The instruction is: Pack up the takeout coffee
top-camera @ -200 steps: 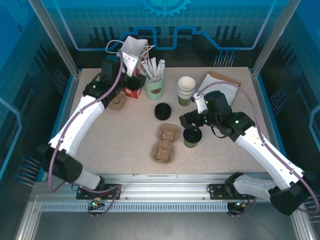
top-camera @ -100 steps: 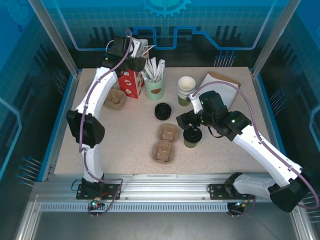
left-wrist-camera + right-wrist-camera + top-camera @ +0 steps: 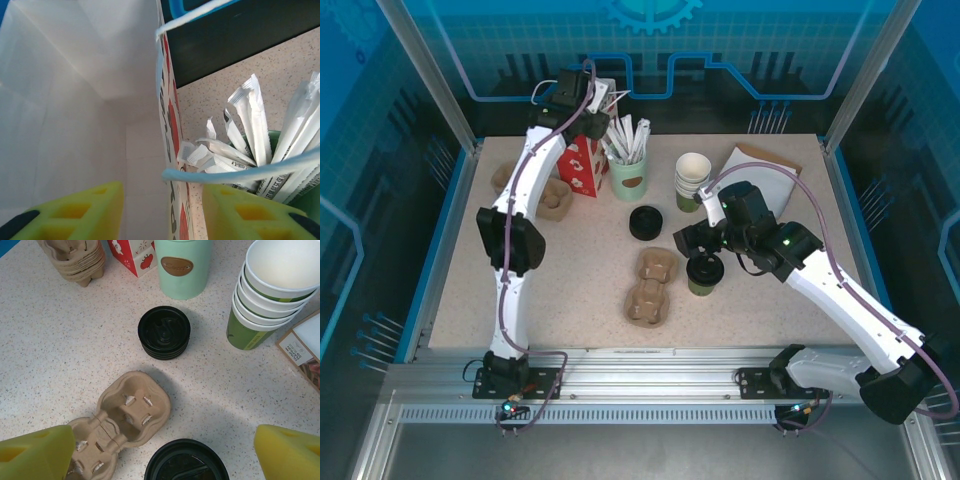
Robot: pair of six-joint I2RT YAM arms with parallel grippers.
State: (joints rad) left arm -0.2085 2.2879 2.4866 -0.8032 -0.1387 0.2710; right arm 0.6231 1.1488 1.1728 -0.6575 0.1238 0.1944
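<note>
Speckled bench [image 3: 570, 260] inside blue enclosure walls is what I'm working over. My left pincer [image 3: 162, 202] is up at the back, its yellow fingers straddling one wall of the white paper bag [image 3: 75, 100], one inside and one outside. They are partly parted with nothing pinched yet; I judge it is there to hold the mouth open for loading. My right pincer [image 3: 164, 450] hangs spread wide and empty directly over the takeout coffee [image 3: 186, 462], with a finger to either side, lined up for a grab, I reckon. The coffee stands near the bench's middle, just beside the pulp cup carrier [image 3: 132, 407] on its right. Its base is down, its black lid up and its long axis vertical, which is sensible if nothing is to spill.
</note>
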